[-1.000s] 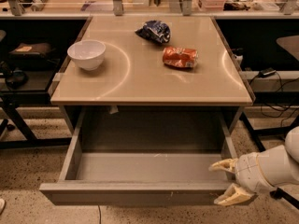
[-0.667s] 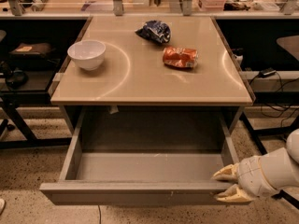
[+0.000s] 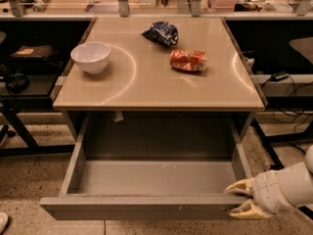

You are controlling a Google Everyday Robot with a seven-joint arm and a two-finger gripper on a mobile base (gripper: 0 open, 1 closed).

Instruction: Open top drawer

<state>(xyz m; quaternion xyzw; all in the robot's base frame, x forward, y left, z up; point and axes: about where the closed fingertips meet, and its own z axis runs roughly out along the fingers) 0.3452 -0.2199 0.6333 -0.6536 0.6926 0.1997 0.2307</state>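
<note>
The top drawer [image 3: 146, 207] is a wide grey box under the beige table, pulled far out toward me, and its inside shows nothing in it. Its flat front panel runs along the bottom of the view with a small white scuff mark. My gripper [image 3: 240, 199] is at the drawer's front right corner, with cream fingertips [image 3: 238, 186] one above and one below the top edge of the front panel. The jaws hold the front panel.
On the beige table top [image 3: 146, 82] stand a white bowl [image 3: 91, 57] at the left, a dark blue chip bag [image 3: 161, 33] at the back and an orange can [image 3: 188, 60] at the right. Black desk frames and cables flank the table.
My gripper has shifted slightly lower and to the right along the drawer's front right corner. The drawer stays open as before.
</note>
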